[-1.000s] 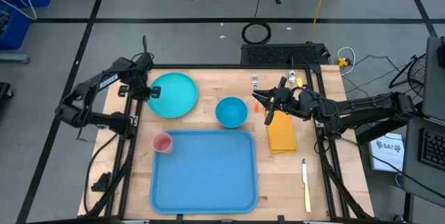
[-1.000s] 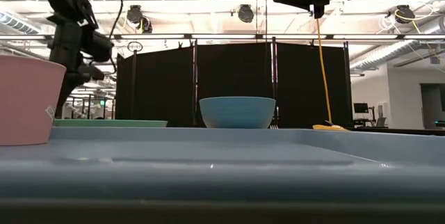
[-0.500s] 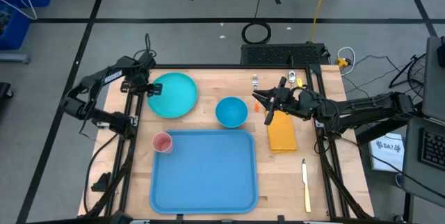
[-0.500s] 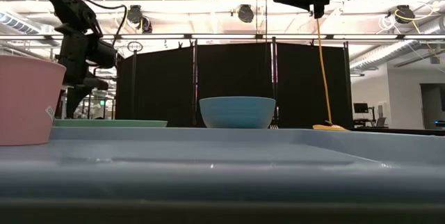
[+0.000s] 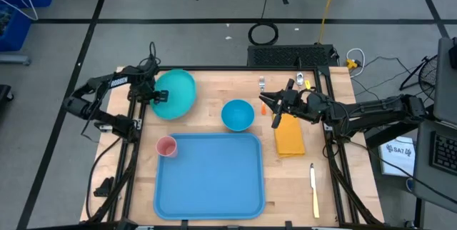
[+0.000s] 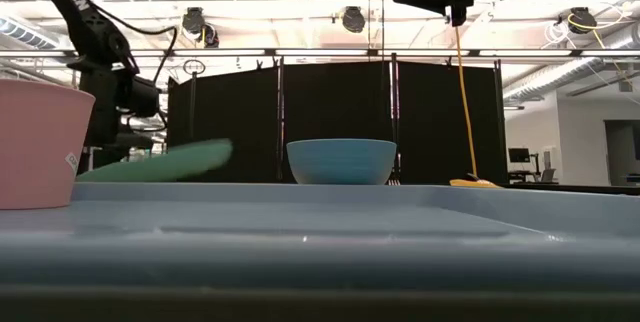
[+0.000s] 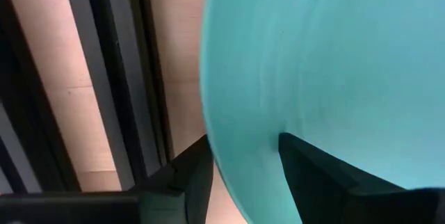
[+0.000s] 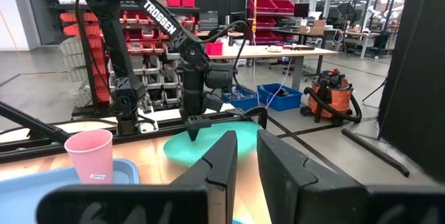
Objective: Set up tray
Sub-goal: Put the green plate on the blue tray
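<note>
The round teal plate (image 5: 176,93) sits tilted near the table's far left, and my left gripper (image 5: 156,95) is closing on its left rim. In the low view the plate (image 6: 165,161) slopes up toward its right edge. The light-blue tray (image 5: 208,175) lies flat at the near middle. A pink cup (image 5: 166,146) stands at its far left corner. My right gripper (image 5: 270,111) hovers high between the blue bowl (image 5: 238,114) and the yellow-orange napkin (image 5: 289,137). Its fingers (image 8: 222,158) are close together and hold nothing. My left gripper has the plate's left rim (image 7: 240,182) between its two open fingers. One finger (image 7: 309,172) lies on the plate's upper face and the other (image 7: 195,179) is below the rim. It comes from the table's left. The plate slopes up away from the fingers; I cannot tell whether it is clear of the table.
A knife (image 5: 314,191) lies near the table's right near corner. Small utensils (image 5: 262,83) rest at the far edge beside the right arm. Black frame rails (image 5: 132,151) run along both sides of the table. Bare wood shows between the plate and the bowl.
My left gripper has pressed on the plate's left rim and tipped it. The plate lay flat a second ago; now its right side stands raised and it looks narrower from above. The left arm's elbow has swung toward the table's left. The right arm has kept still.
</note>
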`<action>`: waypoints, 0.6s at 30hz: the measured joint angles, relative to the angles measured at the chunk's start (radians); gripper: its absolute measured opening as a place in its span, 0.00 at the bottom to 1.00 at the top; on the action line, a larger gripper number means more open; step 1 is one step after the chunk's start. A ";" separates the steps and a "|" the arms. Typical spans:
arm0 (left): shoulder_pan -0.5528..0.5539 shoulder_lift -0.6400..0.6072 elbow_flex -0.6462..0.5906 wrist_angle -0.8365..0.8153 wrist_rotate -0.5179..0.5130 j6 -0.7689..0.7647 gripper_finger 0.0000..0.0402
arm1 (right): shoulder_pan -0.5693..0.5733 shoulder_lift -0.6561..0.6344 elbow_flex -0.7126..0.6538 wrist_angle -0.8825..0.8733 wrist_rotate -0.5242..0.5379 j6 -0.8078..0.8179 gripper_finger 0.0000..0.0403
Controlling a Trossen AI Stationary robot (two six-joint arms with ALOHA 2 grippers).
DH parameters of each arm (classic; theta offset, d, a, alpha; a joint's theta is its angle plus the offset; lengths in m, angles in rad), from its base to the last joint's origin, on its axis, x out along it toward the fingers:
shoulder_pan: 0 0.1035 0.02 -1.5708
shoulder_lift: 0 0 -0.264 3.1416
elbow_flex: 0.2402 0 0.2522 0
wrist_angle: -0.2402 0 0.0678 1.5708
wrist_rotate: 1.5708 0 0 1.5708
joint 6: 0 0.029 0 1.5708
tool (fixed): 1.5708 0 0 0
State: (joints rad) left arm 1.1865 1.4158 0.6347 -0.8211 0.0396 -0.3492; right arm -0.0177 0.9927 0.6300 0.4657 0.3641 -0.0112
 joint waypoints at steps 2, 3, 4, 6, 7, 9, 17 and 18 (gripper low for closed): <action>0.000 0.000 0.009 -0.003 0.021 0.004 0.40 | 0.000 0.000 0.000 0.004 0.000 0.002 0.12; 0.000 0.003 0.014 -0.005 0.027 0.004 0.38 | 0.000 0.000 0.000 0.004 0.000 0.007 0.12; 0.000 0.003 0.017 -0.007 0.033 0.005 0.35 | 0.000 0.000 0.000 0.004 0.000 0.008 0.12; 0.000 0.003 0.023 -0.007 0.048 0.007 0.28 | 0.000 0.000 0.000 0.004 0.000 0.008 0.12; 0.000 0.003 0.024 -0.005 0.057 0.008 0.24 | 0.000 0.000 0.000 0.005 0.000 0.009 0.12; 0.000 0.001 0.027 -0.002 0.067 0.022 0.12 | 0.000 0.000 0.000 0.005 0.000 0.010 0.12; 0.000 -0.021 0.027 0.022 0.065 0.045 0.03 | 0.000 0.000 0.000 0.006 0.000 0.018 0.12; 0.000 -0.035 0.027 0.025 0.065 0.050 0.03 | 0.000 0.000 0.000 0.005 0.000 0.018 0.12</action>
State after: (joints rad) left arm 1.1862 1.3811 0.6620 -0.7962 0.1043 -0.2995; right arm -0.0181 0.9924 0.6300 0.4709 0.3641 0.0071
